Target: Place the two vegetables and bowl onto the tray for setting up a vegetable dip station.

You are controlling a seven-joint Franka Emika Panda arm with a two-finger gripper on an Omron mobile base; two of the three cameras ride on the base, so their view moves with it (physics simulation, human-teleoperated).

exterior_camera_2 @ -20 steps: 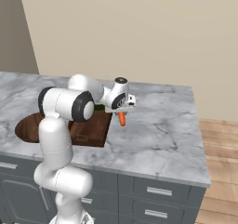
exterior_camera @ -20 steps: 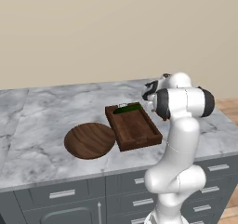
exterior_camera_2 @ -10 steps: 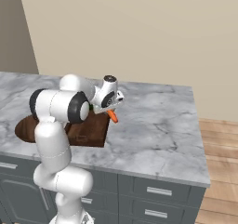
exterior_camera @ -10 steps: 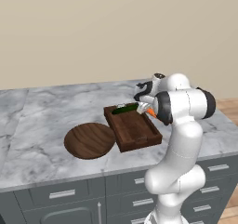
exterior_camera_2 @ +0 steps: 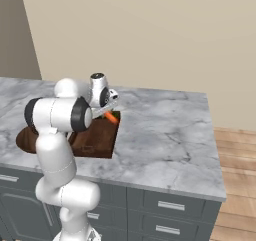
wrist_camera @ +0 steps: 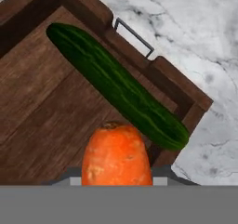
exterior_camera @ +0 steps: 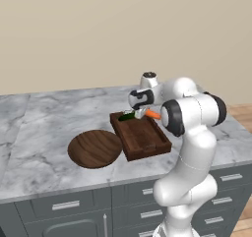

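Nearest us in the hand view, our end effector [exterior_camera: 146, 113] is closed part-way on the carrot [wrist_camera: 116, 154], which fills the lower middle of that view with its blunt orange end pointing out over the tray [wrist_camera: 42, 121]. We judge the carrot to be stiff and light, with a slightly rough skin that should not slip; being held near one end, it may tip a little as it is let go, so a low release seems wise. In the left base view the carrot [exterior_camera: 152, 115] hangs over the far end of the tray [exterior_camera: 156, 148], and in the right base view it [exterior_camera_2: 111, 117] shows just below the end effector [exterior_camera_2: 107, 112]. Just beyond it, the cucumber [wrist_camera: 116, 84] lies already inside the tray, slantwise along the far rim close to the handle cut-out; it looks firm, smooth and likely slicker than the carrot. Beside the tray on our left, the bowl [exterior_camera: 94, 148] sits on the marble bench [exterior_camera: 44, 128], its edge close to the tray rim though we cannot tell if they touch. We expect the bowl to be rigid, heavier and too wide to span, so the rim is probably the place to take hold.
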